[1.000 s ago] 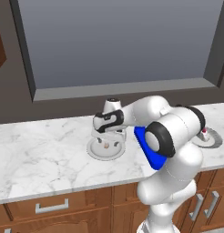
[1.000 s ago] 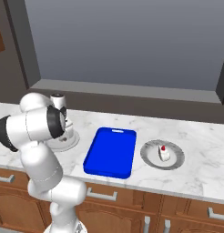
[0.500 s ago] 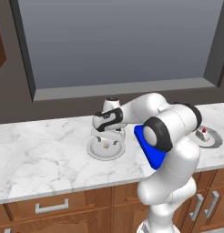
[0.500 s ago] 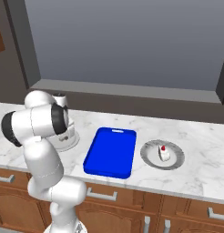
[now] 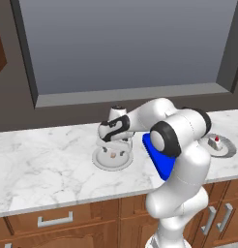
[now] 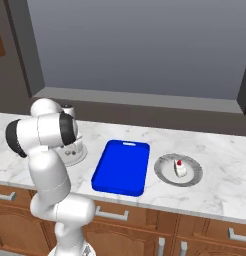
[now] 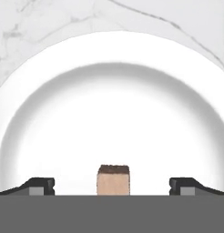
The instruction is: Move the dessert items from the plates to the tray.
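Gripper [image 7: 112, 185] wide open, empty, straddling tan lump [image 7: 113, 179] on left plate [image 5: 99, 162] for a centred pinch; tray [image 6: 120, 167] lies between plates, short carry.

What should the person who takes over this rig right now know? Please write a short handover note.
Gripper: open, low over the left plate, fingertips either side of the tan-brown dessert, not closed on it.
Tan-brown dessert: on the left plate, not picked up.
White dessert with red top: on the right plate, just right of the tray.
Blue tray: on the marble counter between the two plates, with nothing on it.
Done: no dessert moved so far.
Left: close on the tan-brown dessert, carry it to the tray, then do the same with the white one.
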Controlling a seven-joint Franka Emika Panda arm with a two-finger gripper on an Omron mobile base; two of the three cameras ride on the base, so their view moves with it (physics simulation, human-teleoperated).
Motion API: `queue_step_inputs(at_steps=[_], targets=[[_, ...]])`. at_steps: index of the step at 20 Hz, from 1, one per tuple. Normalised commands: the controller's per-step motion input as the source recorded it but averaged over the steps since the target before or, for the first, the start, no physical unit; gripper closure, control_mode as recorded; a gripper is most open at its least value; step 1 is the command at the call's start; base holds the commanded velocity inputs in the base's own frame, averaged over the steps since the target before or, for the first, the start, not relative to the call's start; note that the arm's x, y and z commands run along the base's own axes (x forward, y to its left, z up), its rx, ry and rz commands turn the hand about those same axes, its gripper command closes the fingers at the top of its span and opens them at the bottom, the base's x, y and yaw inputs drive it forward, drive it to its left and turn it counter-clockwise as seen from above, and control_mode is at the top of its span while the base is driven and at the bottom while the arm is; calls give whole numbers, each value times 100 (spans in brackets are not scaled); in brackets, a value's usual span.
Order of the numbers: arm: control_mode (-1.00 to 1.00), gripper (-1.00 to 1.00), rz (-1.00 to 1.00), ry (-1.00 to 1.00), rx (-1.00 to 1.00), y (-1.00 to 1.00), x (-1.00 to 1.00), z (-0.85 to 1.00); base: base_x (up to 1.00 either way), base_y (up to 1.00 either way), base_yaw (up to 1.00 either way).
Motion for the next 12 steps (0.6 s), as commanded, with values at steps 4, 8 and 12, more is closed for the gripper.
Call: queue_step_inputs(at_steps=[4,8,12], targets=[[-100,-100,0,0,0,0,0,-17,0,0,0],[-100,-100,0,0,0,0,0,-17,0,0,0],[-100,-100,0,0,0,0,0,-12,0,0,0]])
